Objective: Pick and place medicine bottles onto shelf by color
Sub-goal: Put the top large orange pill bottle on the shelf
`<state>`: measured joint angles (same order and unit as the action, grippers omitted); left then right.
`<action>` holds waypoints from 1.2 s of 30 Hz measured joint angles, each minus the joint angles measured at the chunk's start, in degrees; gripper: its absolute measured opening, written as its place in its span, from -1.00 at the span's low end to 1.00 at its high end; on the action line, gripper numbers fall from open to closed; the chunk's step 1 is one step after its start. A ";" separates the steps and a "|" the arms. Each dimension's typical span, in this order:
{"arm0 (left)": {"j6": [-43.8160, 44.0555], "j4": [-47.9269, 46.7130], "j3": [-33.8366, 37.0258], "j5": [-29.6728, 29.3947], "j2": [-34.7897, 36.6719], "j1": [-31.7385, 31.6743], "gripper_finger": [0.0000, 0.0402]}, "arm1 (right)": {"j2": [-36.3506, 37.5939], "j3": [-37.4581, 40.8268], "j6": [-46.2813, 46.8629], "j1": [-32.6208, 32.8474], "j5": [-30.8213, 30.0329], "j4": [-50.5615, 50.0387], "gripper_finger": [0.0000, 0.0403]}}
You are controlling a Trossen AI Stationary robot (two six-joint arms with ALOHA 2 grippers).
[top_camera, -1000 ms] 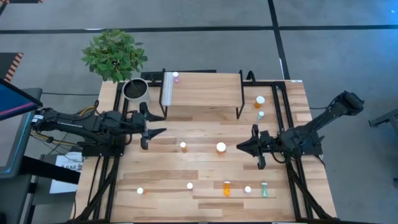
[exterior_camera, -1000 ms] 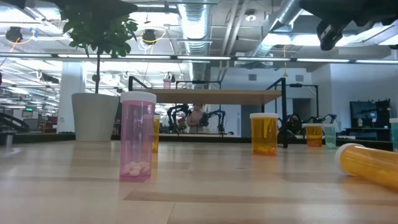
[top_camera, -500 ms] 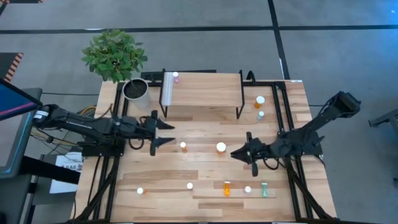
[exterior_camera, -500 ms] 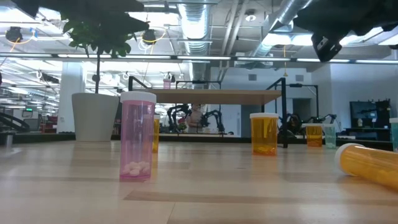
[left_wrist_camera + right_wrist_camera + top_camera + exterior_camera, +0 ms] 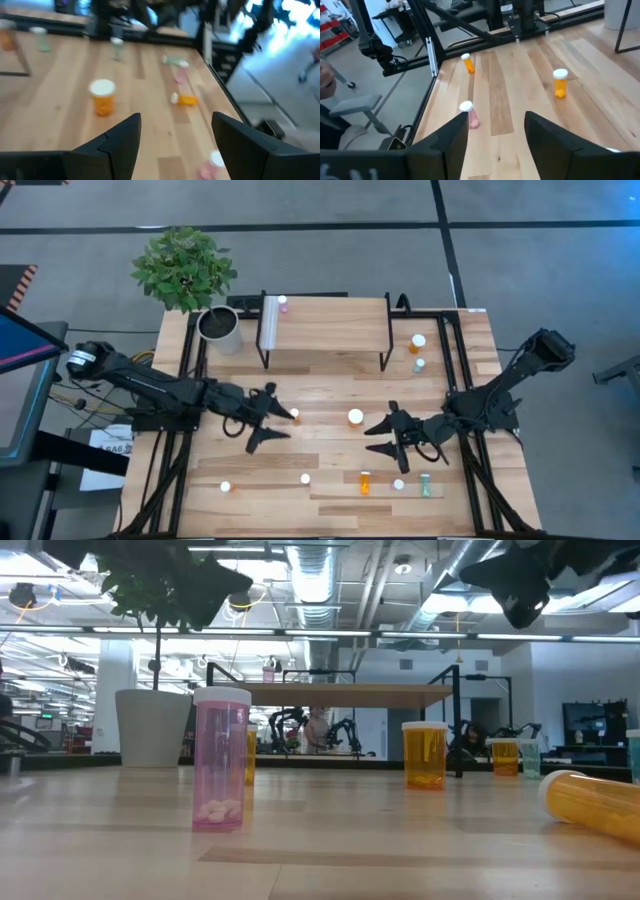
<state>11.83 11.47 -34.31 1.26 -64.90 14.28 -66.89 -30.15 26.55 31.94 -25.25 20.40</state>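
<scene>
Small white-capped medicine bottles stand and lie about the wooden table. A pink one (image 5: 283, 301) stands on the shelf (image 5: 325, 325) at its far left corner. My left gripper (image 5: 268, 418) hovers open left of centre, just left of a small orange bottle (image 5: 295, 415); a larger orange bottle (image 5: 102, 97) stands farther ahead of it. My right gripper (image 5: 378, 438) hovers open right of centre, just beyond the near bottles, nothing between its fingers. Ahead of it stand a pink bottle (image 5: 468, 114) and two orange ones (image 5: 560, 82).
A potted plant (image 5: 215, 323) stands at the far left beside the shelf. An orange bottle (image 5: 417, 342) and a green one (image 5: 419, 364) stand right of the shelf. Near the front edge lie an orange bottle (image 5: 365, 482) and a green one (image 5: 425, 484).
My left gripper has moved toward the table's right and near edges, up to the small orange bottle. My right gripper has moved toward the table's left and near edges and has opened. No bottle has moved.
</scene>
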 joint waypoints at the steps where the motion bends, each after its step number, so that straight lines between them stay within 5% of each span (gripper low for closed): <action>1: -0.66 -1.16 -1.04 0.00 -1.15 1.05 0.15 | 0.02 0.00 0.02 -0.02 -0.01 -0.18 0.10; 16: -6.01 -12.19 -15.46 -0.68 -20.55 7.81 0.15 | 1.18 0.02 0.39 -0.63 -0.25 -3.29 0.07; 25: -16.14 -10.13 -18.54 -6.40 -17.01 5.69 0.15 | 1.77 -0.01 9.98 1.13 -0.16 -11.55 0.03; 36: -22.33 -4.47 -15.86 1.96 -9.62 -0.21 0.15 | 2.10 -10.35 25.40 0.94 -0.03 -44.73 -0.08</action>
<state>-10.50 7.01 -50.17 3.22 -74.52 14.07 -64.79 -40.50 51.94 32.88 -25.27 -24.34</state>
